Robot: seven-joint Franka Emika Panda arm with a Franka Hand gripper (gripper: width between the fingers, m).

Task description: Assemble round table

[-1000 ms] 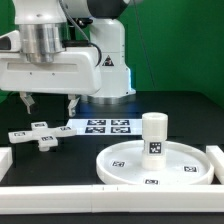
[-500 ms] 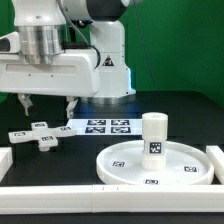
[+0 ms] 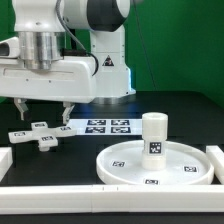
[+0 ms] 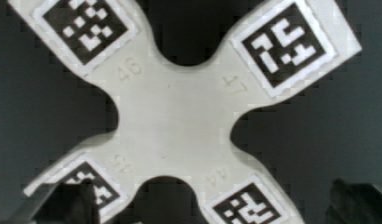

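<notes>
Jaws wide apart and gripping nothing: the gripper [image 3: 44, 108] hangs just above the cross base [image 3: 40, 133], 1 finger either side of it, not touching.

In the exterior view the base stands on a short stub on the black table at about 9 o'clock, with the marker board [image 3: 105, 126] just beside it toward 3 o'clock. The round disc [image 3: 125, 160] sits down at 4 o'clock, well apart from the base, and the leg [image 3: 153, 135] stands upright on it.

The wrist view puts us right over the base [image 4: 170, 120]: 4 arms, a tag near each tip, a pinched waist between them.

How will it handle? We reckon hard, light plastic: stiff, nothing to crush, but smooth enough to slide or twist in a loose pinch. Its arms are held up off the table, so the fingers would not have to go right down to the table to catch its edges. Our pick for the hold is the narrow waist, close to the balance point, squeezed square across so no arm swings away.
</notes>
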